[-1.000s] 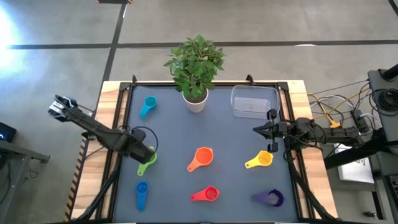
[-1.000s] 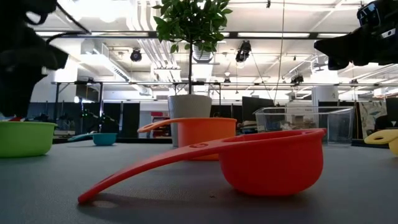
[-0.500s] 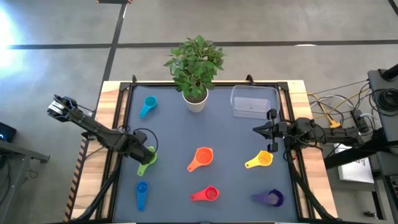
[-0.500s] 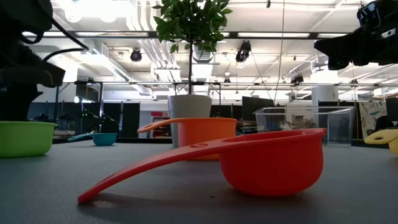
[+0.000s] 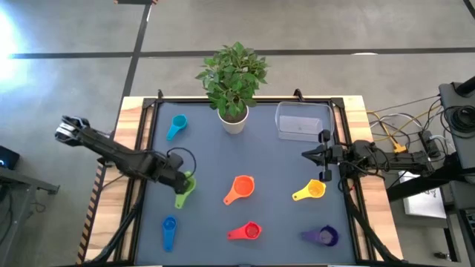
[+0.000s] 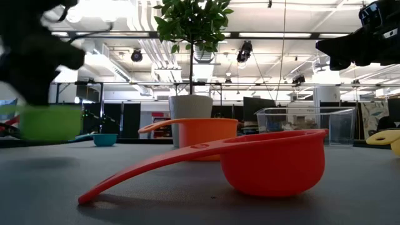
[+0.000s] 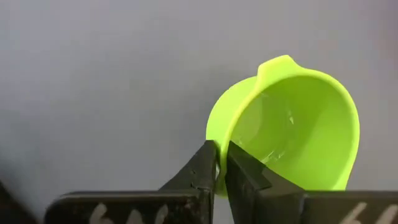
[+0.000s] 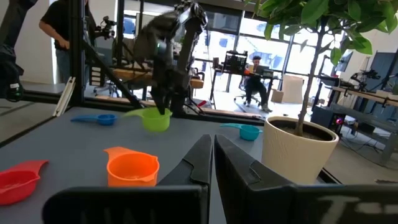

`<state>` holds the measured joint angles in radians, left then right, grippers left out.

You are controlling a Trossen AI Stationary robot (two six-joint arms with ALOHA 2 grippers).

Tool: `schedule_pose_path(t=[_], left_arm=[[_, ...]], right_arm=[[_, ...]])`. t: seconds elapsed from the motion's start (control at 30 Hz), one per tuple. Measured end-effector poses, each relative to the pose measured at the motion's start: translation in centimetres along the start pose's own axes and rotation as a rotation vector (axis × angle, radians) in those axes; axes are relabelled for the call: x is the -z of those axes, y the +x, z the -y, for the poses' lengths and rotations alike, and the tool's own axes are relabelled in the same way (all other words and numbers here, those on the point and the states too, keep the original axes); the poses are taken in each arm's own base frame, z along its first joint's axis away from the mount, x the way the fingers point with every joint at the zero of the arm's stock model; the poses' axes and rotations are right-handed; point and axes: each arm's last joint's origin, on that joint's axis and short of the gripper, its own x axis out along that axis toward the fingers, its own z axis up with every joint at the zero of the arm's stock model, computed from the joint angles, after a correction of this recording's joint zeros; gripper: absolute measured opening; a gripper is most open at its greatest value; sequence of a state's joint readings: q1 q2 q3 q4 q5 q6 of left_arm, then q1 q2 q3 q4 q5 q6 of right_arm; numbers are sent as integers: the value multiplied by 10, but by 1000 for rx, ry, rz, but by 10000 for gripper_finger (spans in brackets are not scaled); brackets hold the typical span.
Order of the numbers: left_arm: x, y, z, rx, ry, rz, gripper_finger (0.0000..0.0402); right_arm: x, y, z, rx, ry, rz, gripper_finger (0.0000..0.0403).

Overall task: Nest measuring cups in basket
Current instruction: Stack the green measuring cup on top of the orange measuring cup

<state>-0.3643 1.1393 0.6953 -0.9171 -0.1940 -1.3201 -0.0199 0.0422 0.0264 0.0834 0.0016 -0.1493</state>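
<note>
My left gripper [image 5: 180, 180] is shut on the green measuring cup [image 5: 184, 191], held a little above the table at its left middle and also seen in the low view [image 6: 50, 122]. On the mat lie the light blue cup [image 5: 177, 126], dark blue cup [image 5: 169, 231], orange cup [image 5: 241, 188], red cup [image 5: 246, 232], yellow cup [image 5: 310, 191] and purple cup [image 5: 323, 236]. The clear basket [image 5: 303, 120] stands at the far right. My right gripper [image 5: 306, 155] hovers shut near the right edge, holding nothing. My left gripper pinches the green cup's bowl wall at the rim [image 7: 219, 134], one finger [image 7: 202, 168] outside the bowl and the other inside it. The fingers come from above, pointing down. The cup hangs clear of the table [image 6: 50, 122], its handle [image 5: 179, 201] toward the near edge.
A white pot with a leafy plant [image 5: 234, 119] stands at the far middle, left of the basket. Black rails frame the mat [image 5: 223, 156]. People and furniture show in the room beyond the table's left side.
My left gripper has shut on the green cup's rim and has risen, shifting a little toward the table's right. The cup has come up off the mat with it.
</note>
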Motion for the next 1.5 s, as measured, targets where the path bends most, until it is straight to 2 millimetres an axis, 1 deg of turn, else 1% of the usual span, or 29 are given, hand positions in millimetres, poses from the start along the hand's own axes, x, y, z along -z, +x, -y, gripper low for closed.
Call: schedule_pose_path(t=[0.2,0.3,0.37,0.47,0.57,0.7,0.87,1.03,1.2,1.37,1.5], left_arm=[[-33,-43,31,143,-26,157,3],[-48,-62,55,214,37,212,2],[-58,-70,72,226,93,235,2],[-73,-73,102,220,194,256,2],[-89,-67,130,205,305,249,1],[-111,-50,158,179,431,207,1],[-130,-23,179,185,540,129,1],[-139,3,185,183,579,68,0],[-142,19,187,171,615,55,0],[-145,38,182,141,648,12,0],[-147,48,177,142,664,17,0]], right_arm=[[0,0,0,0,0,0,9],[0,0,0,0,0,0,9],[0,0,0,0,0,0,9],[0,0,0,0,0,0,9],[0,0,0,0,0,0,9],[0,0,0,0,0,0,9],[0,0,0,0,0,0,9],[0,0,0,0,0,0,9],[0,0,0,0,0,0,9],[0,0,0,0,0,0,9],[0,0,0,0,0,0,9]])
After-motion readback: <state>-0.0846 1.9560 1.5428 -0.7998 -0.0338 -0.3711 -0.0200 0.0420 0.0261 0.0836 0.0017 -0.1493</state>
